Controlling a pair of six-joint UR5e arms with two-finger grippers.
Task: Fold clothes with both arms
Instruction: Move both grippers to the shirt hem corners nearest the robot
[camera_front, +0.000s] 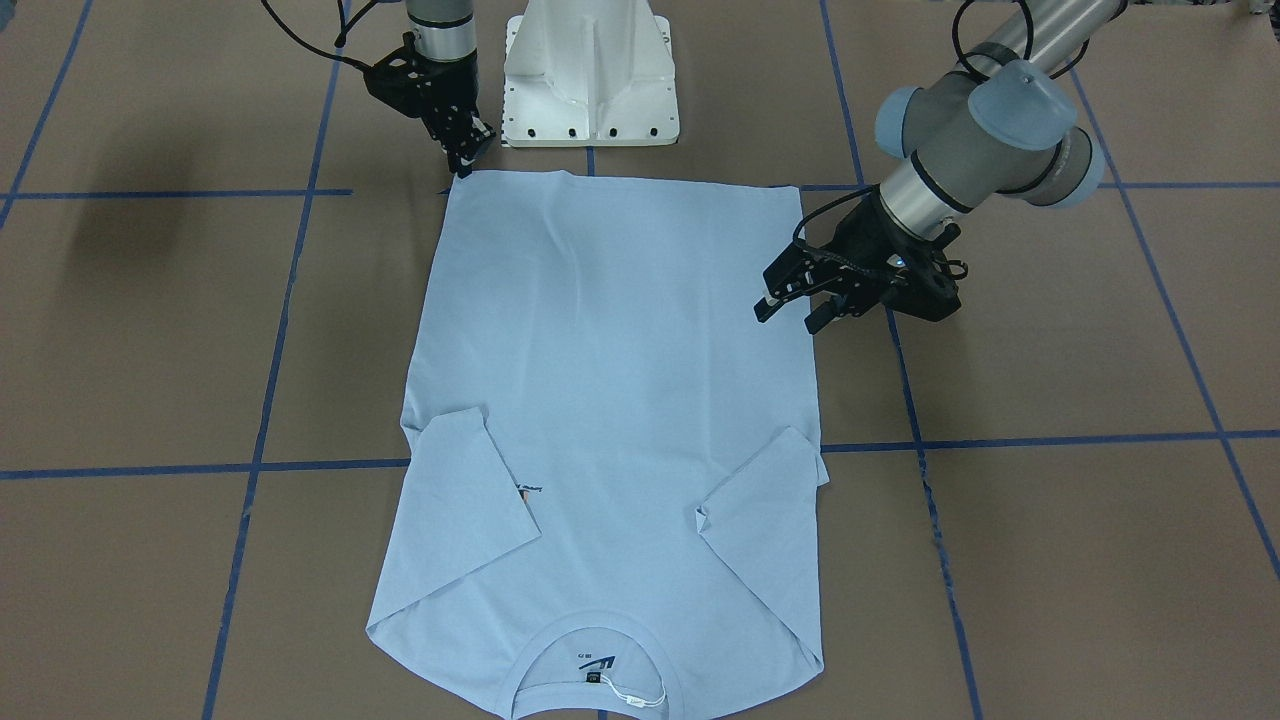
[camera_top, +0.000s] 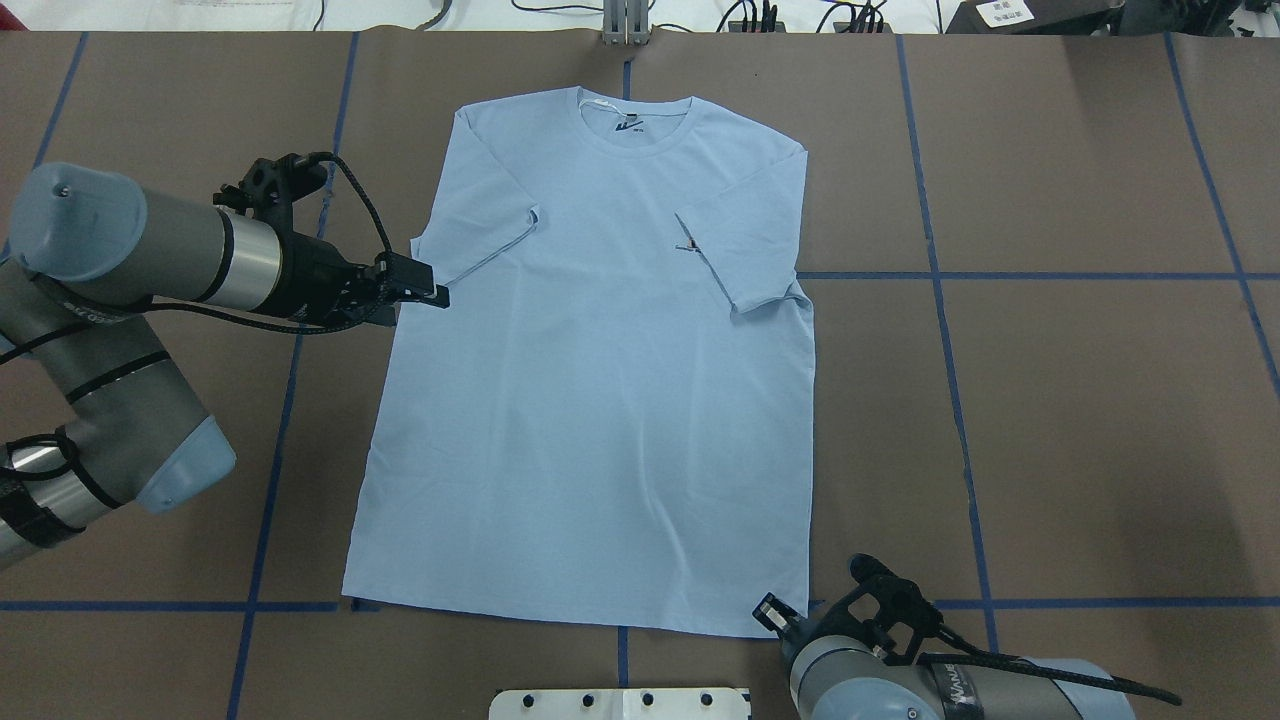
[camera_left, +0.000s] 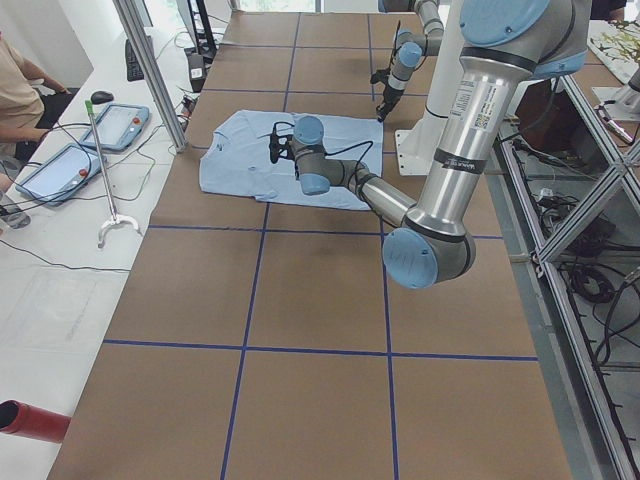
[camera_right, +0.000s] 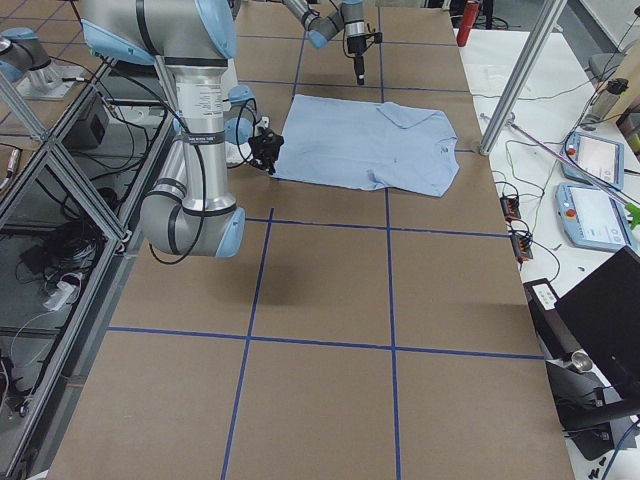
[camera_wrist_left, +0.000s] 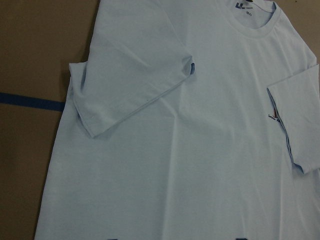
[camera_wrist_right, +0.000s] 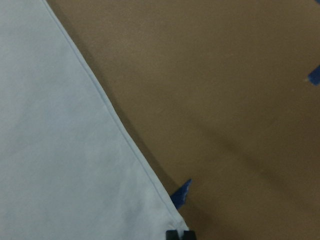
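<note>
Right, front-facing view: the light blue short-sleeved T-shirt (camera_front: 610, 380) lies flat in the middle of the brown paper-covered table (camera_front: 1050, 560), collar toward the edge away from the robot, both sleeves folded in. The black two-finger left gripper (camera_front: 790, 312) sits just beside the shirt's side edge, fingers spread, holding nothing. Overhead now: the black two-finger right gripper (camera_top: 770, 610) stands at the hem corner. Right wrist view: its fingertips (camera_wrist_right: 172, 234) are drawn together right at that corner; whether any cloth is pinched, can't tell.
</note>
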